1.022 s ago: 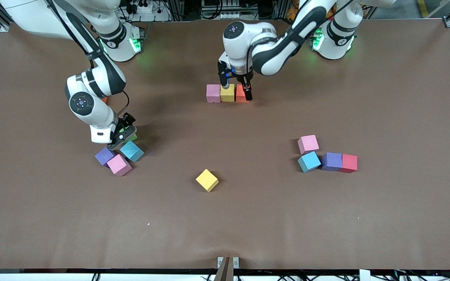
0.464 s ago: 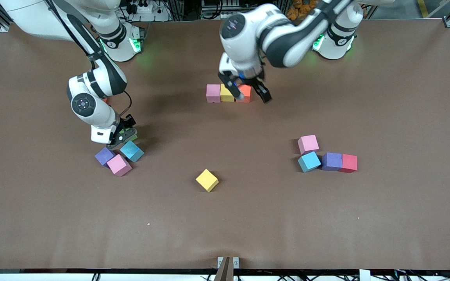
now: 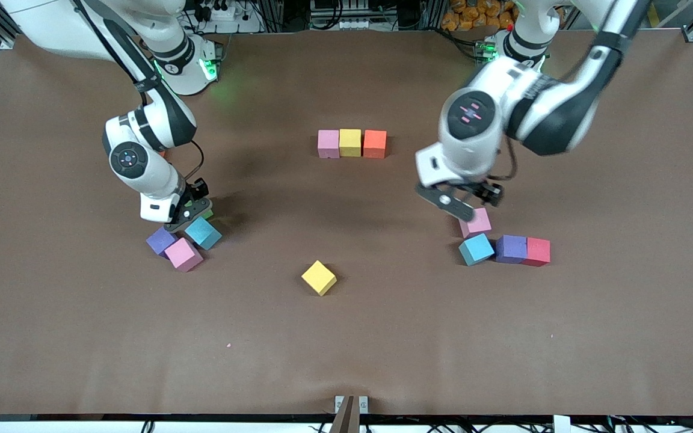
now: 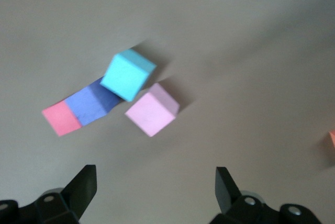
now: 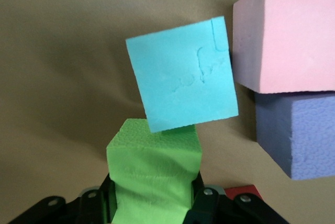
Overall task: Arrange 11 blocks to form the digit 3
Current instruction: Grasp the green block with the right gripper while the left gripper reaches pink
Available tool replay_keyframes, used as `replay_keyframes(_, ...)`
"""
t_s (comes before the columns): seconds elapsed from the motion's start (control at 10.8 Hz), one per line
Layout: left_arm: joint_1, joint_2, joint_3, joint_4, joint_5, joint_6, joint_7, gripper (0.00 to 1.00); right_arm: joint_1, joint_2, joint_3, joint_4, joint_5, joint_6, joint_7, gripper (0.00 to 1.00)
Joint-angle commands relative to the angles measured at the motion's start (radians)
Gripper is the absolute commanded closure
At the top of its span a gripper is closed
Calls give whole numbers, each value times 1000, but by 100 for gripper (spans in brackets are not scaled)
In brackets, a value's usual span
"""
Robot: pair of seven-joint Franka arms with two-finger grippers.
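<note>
My right gripper (image 3: 192, 211) is low at the table and shut on a green block (image 5: 154, 169). That block touches a blue block (image 3: 203, 233), which lies beside a purple block (image 3: 161, 240) and a pink block (image 3: 183, 254). A row of pink (image 3: 328, 144), yellow (image 3: 350, 142) and orange (image 3: 375, 144) blocks lies mid-table. My left gripper (image 3: 468, 201) hangs open and empty over another pink block (image 3: 474, 222), next to blue (image 3: 476, 249), purple (image 3: 511, 248) and red (image 3: 537, 251) blocks. A single yellow block (image 3: 319, 278) lies nearer the front camera.
A brown mat (image 3: 346, 349) covers the table. A small red-orange thing (image 3: 160, 154) shows beside the right arm's wrist. In the left wrist view the open gripper (image 4: 154, 178) frames bare mat short of the pink block (image 4: 152, 110).
The left arm left the three-block row and swung toward its own end of the table, over the pink block. The right gripper closed on the green block.
</note>
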Motion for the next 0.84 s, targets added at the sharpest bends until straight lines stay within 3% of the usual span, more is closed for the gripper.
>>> replay_keyframes(0.0,23,36,48,18,-65,41,-189,0,76,-45,9,5,102,-33,26,70)
replay_keyframes(0.19,33,73,49,0,-87,81,-480,0,142,-46,9,18,143,-50,110,70)
replay_keyframes(0.37,54,94,54,-95,-76,202,-656,0,222,-45,7,44,209,-50,216,70)
replay_keyframes(0.56,94,113,54,-187,-69,315,-733,0,312,-39,4,71,304,-45,311,70)
replay_keyframes(0.74,122,137,53,-212,-6,334,-738,0,381,-28,4,112,312,-45,447,70)
